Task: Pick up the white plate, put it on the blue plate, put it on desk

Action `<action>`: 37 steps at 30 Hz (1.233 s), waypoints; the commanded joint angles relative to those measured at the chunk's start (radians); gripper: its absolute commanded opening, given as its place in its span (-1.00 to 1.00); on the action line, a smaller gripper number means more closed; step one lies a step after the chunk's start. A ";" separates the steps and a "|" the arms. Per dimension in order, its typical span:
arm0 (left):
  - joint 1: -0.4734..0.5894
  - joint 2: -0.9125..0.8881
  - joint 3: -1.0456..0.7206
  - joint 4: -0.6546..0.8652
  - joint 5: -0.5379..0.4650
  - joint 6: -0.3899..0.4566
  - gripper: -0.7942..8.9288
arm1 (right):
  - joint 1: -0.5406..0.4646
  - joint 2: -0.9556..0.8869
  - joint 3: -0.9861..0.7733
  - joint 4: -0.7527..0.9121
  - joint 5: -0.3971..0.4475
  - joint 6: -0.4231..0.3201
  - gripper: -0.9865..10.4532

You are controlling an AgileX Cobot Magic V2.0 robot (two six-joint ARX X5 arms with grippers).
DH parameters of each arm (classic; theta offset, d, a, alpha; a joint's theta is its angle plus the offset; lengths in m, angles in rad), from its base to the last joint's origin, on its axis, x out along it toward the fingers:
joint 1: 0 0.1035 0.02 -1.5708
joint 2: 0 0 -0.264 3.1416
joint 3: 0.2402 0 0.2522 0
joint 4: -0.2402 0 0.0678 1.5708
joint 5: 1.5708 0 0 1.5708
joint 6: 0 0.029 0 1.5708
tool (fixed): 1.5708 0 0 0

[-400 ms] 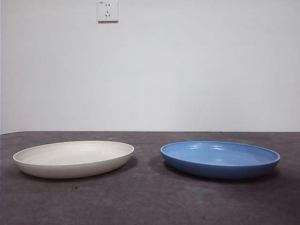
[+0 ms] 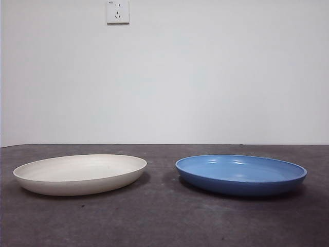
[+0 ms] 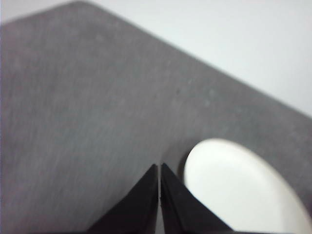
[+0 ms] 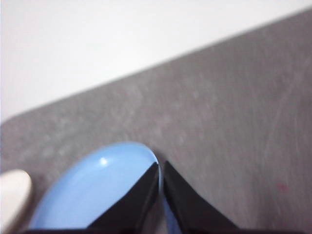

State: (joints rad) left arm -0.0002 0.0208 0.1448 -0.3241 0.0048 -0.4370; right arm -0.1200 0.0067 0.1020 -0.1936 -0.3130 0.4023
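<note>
Front view: white plate [image 2: 80, 174] and blue plate [image 2: 241, 174] flat on the desk [image 2: 164, 221], side by side, apart; wall socket [image 2: 117, 11] above. Left wrist view, blurred: left gripper [image 3: 160, 168], jaws together, apparently above bare desk beside the white plate [image 3: 241, 187]. Right wrist view: right gripper [image 4: 161, 166], jaws together, over the blue plate's [image 4: 97, 187] rim.
</note>
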 commanded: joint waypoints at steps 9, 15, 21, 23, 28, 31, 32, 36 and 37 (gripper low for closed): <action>0.002 0.198 0.281 -0.099 0.108 0.077 -0.82 | -0.002 0.086 0.282 -0.157 -0.002 -0.057 -0.81; 0.002 0.386 0.435 -0.193 0.243 0.182 -0.82 | -0.002 0.234 0.483 -0.335 -0.013 -0.194 -0.81; -0.005 0.583 0.588 -0.320 0.369 0.272 -0.82 | 0.000 0.424 0.670 -0.500 -0.091 -0.319 -0.81; -0.017 0.648 0.637 -0.373 0.400 0.291 -0.82 | 0.003 0.485 0.726 -0.544 -0.111 -0.345 -0.81; -0.085 0.758 0.737 -0.510 0.422 0.356 -0.82 | 0.042 0.616 0.837 -0.658 -0.185 -0.387 -0.81; -0.137 0.790 0.774 -0.582 0.422 0.380 -0.82 | 0.089 0.676 0.879 -0.731 -0.192 -0.407 -0.81; -0.154 0.797 0.781 -0.603 0.423 0.385 -0.82 | 0.108 0.692 0.888 -0.754 -0.192 -0.414 -0.81; -0.204 0.800 0.784 -0.662 0.423 0.404 -0.82 | 0.175 0.727 0.893 -0.840 -0.188 -0.438 -0.81; -0.214 0.801 0.784 -0.675 0.423 0.405 -0.82 | 0.192 0.732 0.893 -0.862 -0.182 -0.446 -0.81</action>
State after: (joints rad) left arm -0.2089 0.8127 0.9100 -1.0004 0.4232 -0.0597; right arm 0.0624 0.7341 0.9771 -1.0500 -0.4965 -0.0120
